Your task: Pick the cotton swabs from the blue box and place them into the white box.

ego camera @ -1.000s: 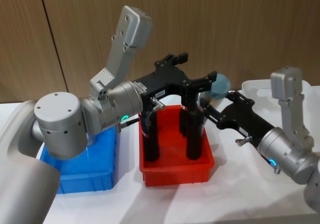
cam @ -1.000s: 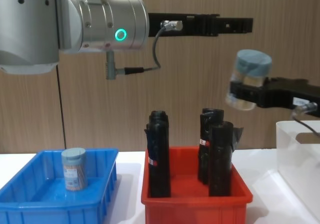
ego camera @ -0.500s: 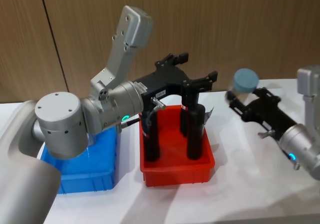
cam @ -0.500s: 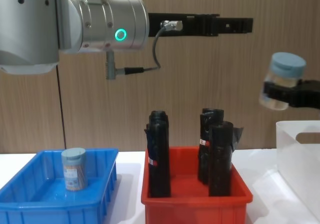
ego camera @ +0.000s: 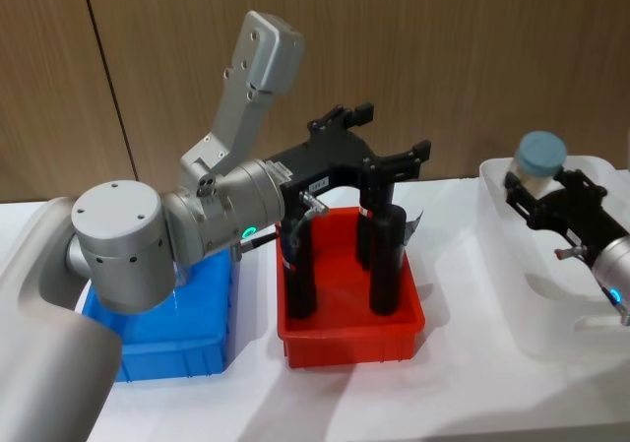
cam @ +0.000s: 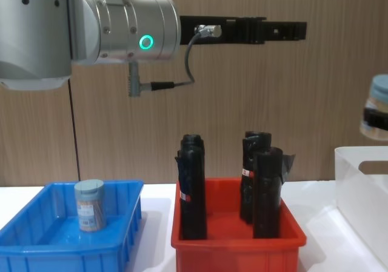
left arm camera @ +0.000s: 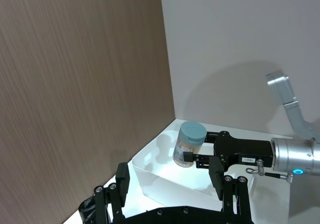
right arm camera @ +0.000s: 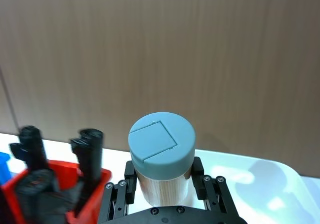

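- Moving rightward over the last second, the right gripper is leaving the space above the red bin and is now hanging over the white box.
- Its fingers are clenching the jar of cotton swabs by its clear body, with the lid up.
- A second jar is standing in the blue box, waiting its turn.
- The left gripper is hovering above the red bin with its fingers spread and holding nothing.
- By my judgement, this transfer is lacking only the lowering and release, and then one jar is remaining.
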Controlling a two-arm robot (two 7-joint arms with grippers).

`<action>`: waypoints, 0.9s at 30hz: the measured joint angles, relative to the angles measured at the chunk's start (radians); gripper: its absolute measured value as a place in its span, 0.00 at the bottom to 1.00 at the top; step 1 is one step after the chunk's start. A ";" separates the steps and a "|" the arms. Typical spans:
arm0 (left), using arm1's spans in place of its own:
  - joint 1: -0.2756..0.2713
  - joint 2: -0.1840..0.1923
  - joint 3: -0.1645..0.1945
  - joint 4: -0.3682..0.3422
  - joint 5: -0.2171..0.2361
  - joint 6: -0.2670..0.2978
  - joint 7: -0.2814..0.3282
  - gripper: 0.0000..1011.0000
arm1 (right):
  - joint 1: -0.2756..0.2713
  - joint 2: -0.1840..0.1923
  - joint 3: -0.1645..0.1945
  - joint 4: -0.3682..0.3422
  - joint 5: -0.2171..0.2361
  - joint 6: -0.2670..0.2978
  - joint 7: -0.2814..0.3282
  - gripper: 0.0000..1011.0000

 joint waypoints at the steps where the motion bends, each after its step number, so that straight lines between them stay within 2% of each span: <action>1: 0.000 0.000 0.000 0.000 0.000 0.000 0.000 0.99 | 0.000 0.000 0.000 0.000 0.000 0.000 0.000 0.65; 11: 0.000 0.000 0.000 0.000 0.000 0.000 0.000 0.99 | 0.040 0.008 0.017 0.099 -0.026 0.032 -0.018 0.65; 15: 0.000 0.000 0.000 0.000 0.000 0.000 0.000 0.99 | 0.053 0.009 0.020 0.133 -0.032 0.039 -0.019 0.72; 16: 0.000 0.000 0.000 0.000 0.000 0.000 0.000 0.99 | 0.055 0.009 0.020 0.140 -0.033 0.041 -0.019 0.78; 24: 0.000 0.000 0.000 0.000 0.000 0.000 0.000 0.99 | 0.077 0.009 0.025 0.194 -0.039 0.045 -0.018 0.99; 27: 0.000 0.000 0.000 0.000 0.000 0.000 0.000 0.99 | 0.081 0.008 0.026 0.204 -0.039 0.045 -0.017 0.99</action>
